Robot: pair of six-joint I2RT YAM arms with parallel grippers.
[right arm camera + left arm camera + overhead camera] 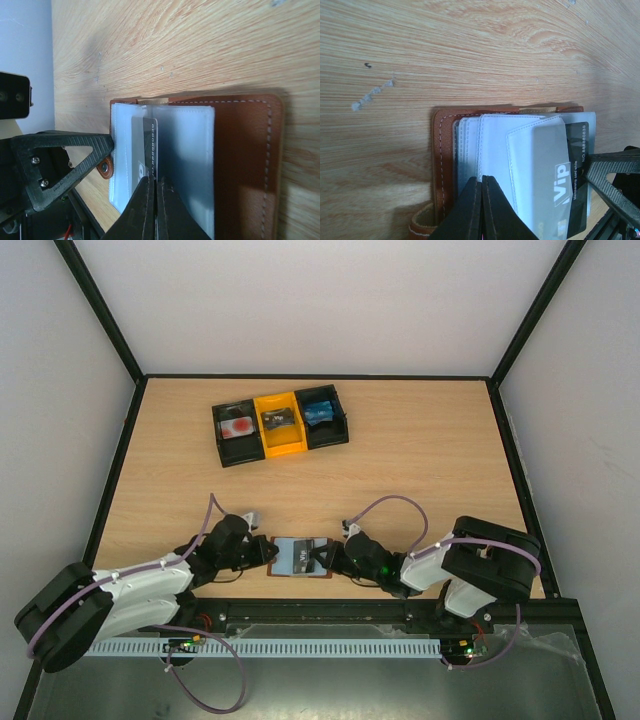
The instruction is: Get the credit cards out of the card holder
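Fully closed, the left hand is at the open card holder and the right hand at the edge of its VIP card, apparently to draw the card out.

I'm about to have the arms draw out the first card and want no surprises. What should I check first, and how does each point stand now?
1. The card holder lies open on the table: ok.
2. The black card shows past the edge of its clear sleeve: ok.
3. The left gripper is shut over the sleeves. Whether it pins the holder down: cannot tell.
4. The right gripper is shut at the card's edge. Whether it actually pinches the card: cannot tell.
5. The tray sits well away from both arms: ok.
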